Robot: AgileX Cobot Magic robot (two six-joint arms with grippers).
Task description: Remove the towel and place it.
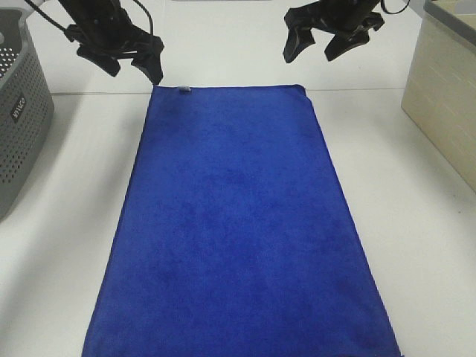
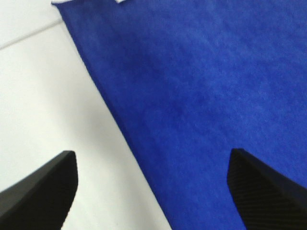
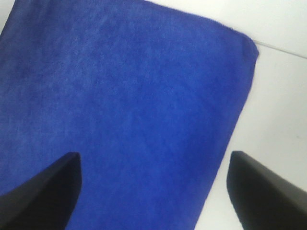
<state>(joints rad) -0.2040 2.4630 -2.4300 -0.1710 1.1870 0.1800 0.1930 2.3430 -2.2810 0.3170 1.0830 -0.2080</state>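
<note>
White table point(image 1: 416, 223), evenly lit, soft shadows. Grey perforated basket point(image 1: 22, 126) at left edge. Beige box point(image 1: 446, 111) at right edge. A seam line crosses the far tabletop.

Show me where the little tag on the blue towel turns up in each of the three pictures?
Exterior high: the tag sits on the towel's far short edge, near the left pincer.
Left wrist: a pale tag, cut off at the frame edge.
Right wrist: not in view.
Shared landmark: the towel's far edge against the white table.

One towel point(image 1: 242, 230), one basket point(image 1: 22, 111) (grey)
</note>
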